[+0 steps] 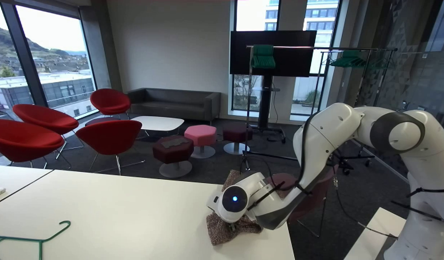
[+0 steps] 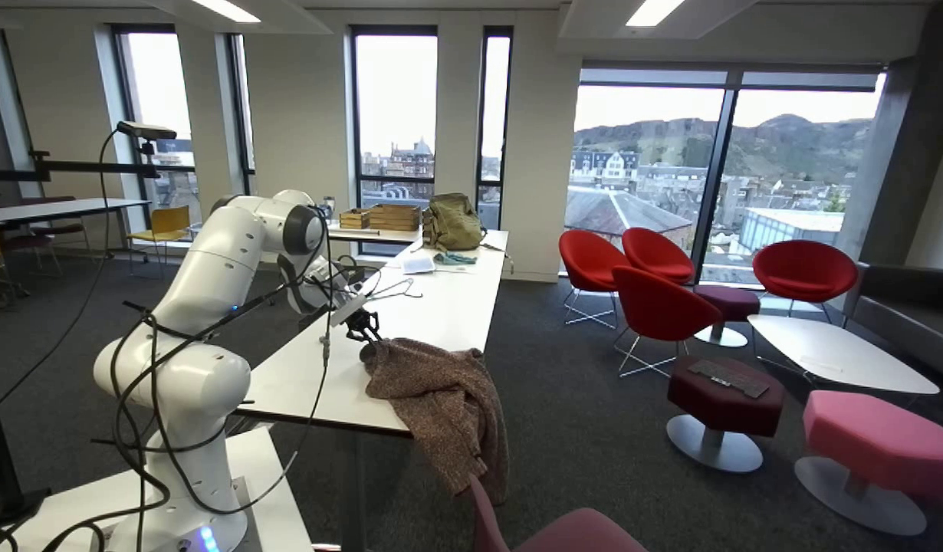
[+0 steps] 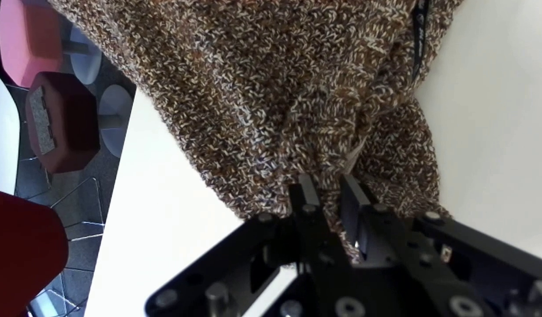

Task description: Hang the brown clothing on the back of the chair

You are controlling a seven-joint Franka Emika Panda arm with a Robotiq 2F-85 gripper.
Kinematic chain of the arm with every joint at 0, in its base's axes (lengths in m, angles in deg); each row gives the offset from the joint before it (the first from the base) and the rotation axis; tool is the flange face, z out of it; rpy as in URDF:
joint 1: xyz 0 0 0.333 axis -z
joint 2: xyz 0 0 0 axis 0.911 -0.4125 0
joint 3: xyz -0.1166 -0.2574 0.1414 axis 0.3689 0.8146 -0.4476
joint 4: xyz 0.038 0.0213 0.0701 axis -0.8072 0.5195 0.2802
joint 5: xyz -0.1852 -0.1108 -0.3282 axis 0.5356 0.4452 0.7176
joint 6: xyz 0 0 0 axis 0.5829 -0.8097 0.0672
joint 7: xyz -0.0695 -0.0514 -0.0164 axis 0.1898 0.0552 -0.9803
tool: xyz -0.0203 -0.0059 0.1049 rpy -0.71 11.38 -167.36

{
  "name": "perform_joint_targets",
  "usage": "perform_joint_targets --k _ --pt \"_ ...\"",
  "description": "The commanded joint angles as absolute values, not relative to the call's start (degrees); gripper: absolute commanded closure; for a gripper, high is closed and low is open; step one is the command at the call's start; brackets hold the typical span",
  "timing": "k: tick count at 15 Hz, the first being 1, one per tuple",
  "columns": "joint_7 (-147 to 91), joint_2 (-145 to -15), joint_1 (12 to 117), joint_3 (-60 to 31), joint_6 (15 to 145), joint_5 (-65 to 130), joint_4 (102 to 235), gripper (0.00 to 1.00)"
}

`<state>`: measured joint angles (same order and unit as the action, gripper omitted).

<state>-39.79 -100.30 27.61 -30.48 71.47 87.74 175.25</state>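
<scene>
The brown knitted clothing (image 2: 441, 391) lies bunched at the table corner and hangs over the edge toward the chair in an exterior view. In the other exterior view its visible part (image 1: 220, 233) lies under the wrist; the arm hides much of it. It fills the middle of the wrist view (image 3: 253, 88). My gripper (image 3: 328, 189) points down into the clothing, fingers close together, with a fold of knit between the tips. The tips also show in both exterior views (image 1: 232, 226) (image 2: 373, 337). The dusky-pink chair (image 2: 586, 533) stands beside the table edge, its back (image 2: 483, 521) near the hanging hem.
The white table (image 1: 117, 213) carries a green hanger (image 1: 41, 240) and, farther off, a green backpack (image 2: 452, 222). A clothes rail (image 1: 248, 108), a maroon stool (image 1: 173, 150) and red chairs (image 1: 110, 137) stand beyond. Cables (image 2: 326, 337) hang along the arm.
</scene>
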Motion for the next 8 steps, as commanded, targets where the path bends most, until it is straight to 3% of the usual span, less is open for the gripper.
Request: perform_joint_targets --k 1,8 --pt "-41.84 -98.75 29.03 -30.80 74.37 87.65 177.24 1.00" --pt "-38.15 -95.80 34.99 -32.99 89.68 77.14 184.51 0.99"
